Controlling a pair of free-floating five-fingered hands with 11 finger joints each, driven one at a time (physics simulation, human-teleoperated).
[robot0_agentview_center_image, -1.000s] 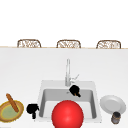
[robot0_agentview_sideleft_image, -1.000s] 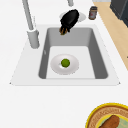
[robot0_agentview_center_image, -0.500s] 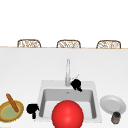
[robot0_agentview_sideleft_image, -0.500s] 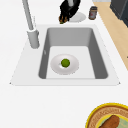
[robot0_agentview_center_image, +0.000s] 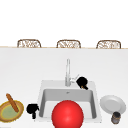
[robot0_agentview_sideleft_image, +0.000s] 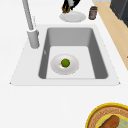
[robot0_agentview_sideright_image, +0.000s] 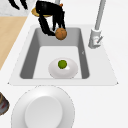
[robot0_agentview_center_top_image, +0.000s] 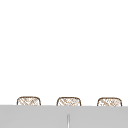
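Right side view: right hand (robot0_agentview_sideright_image: 50, 15) fingers curled round brown ball (robot0_agentview_sideright_image: 61, 33) above sink (robot0_agentview_sideright_image: 100, 72).

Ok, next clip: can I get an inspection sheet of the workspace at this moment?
Surface: white counter with a grey sink and tap.
Job's things: brown ball, held above the sink; green ball on a white dish inside the sink.
Clutter: white plate, dark jar, yellow bowl with a brown stick, red sphere in the foreground.
Hands: right hand, fingers curled round the brown ball; left hand by the sink's front left corner.
Cables: nothing seen.
Surroundings: three woven chair backs behind the counter.
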